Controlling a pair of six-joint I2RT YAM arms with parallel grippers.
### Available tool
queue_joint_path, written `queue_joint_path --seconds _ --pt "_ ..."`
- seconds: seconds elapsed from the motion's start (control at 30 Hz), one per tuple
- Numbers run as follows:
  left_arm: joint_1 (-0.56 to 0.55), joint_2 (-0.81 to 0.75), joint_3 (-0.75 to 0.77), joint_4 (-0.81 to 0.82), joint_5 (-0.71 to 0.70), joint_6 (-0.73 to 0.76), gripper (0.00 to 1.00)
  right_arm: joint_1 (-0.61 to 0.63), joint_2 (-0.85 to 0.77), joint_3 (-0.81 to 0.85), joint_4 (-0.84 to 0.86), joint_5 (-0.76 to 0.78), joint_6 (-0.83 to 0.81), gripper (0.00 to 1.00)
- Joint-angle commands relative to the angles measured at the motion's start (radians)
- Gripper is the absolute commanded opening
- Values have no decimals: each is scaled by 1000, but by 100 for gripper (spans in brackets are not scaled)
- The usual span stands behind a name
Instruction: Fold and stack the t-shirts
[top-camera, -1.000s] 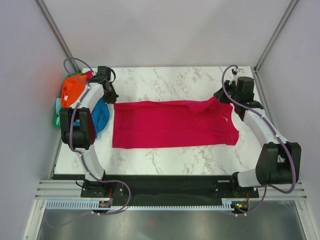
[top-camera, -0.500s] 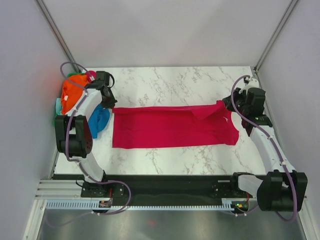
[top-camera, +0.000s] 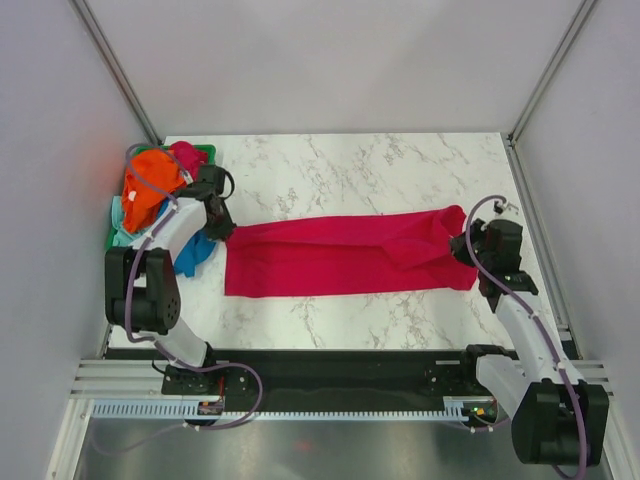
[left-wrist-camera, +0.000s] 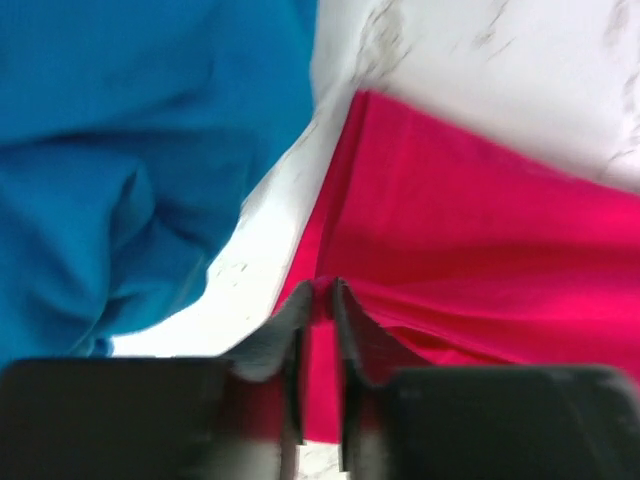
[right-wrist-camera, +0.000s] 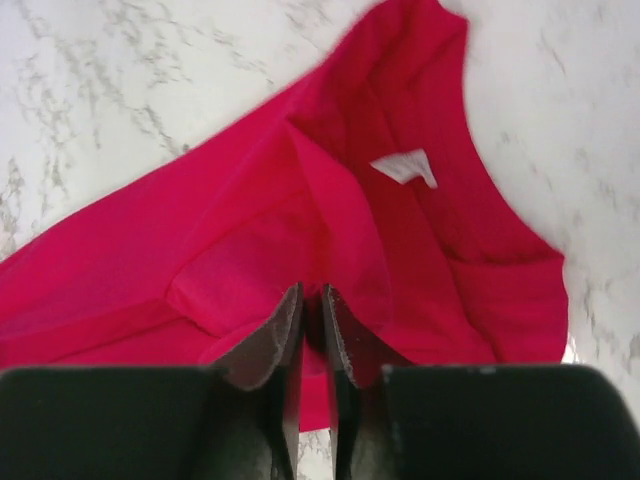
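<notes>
The magenta-red t-shirt (top-camera: 345, 255) lies stretched across the middle of the marble table, its far long edge lifted and carried over toward the near edge. My left gripper (top-camera: 228, 232) is shut on its far left corner (left-wrist-camera: 322, 300). My right gripper (top-camera: 462, 246) is shut on its far right edge (right-wrist-camera: 312, 300), beside the neck with its white label (right-wrist-camera: 405, 166). The blue t-shirt (top-camera: 192, 250) lies bunched just left of the left gripper and shows in the left wrist view (left-wrist-camera: 120, 160). The orange t-shirt (top-camera: 150, 180) is heaped at the far left, with pale mint cloth (top-camera: 121, 228) under it.
A green plastic basket (top-camera: 203, 151) sits at the far left corner under the heaped shirts. Bare marble (top-camera: 330, 165) lies beyond the red shirt and a strip (top-camera: 340, 320) lies in front of it. Grey walls close in both sides.
Both grippers have drawn the red shirt's far edge toward the near side, narrowing the shirt into a band. The right gripper has come well forward; the left has moved a little forward.
</notes>
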Motion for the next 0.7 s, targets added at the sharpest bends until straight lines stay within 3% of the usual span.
queue_joint_path --seconds 0.0,0.03,0.07,0.17,0.37,0.53,0.67 --pt "1 -81 -67 -15 -63 -44 27 -16 -39 -92 -4 111 138 36" --pt "1 -88 -74 -29 -69 -49 35 -20 -36 -124 -7 128 177 52" --pt "1 -108 -84 -46 -79 -51 51 -36 -32 -133 -15 139 190 54" --pt "-6 -151 -100 -51 -80 -44 66 -56 -13 -132 -11 147 210 60" --pt "-65 -161 -26 -51 -119 -31 64 -36 22 -51 48 3 201 58" --pt "-177 12 64 -51 -155 -40 63 84 95 14 31 79 191 62" --pt "-236 121 107 -51 -151 -69 60 165 320 86 5 128 182 66"
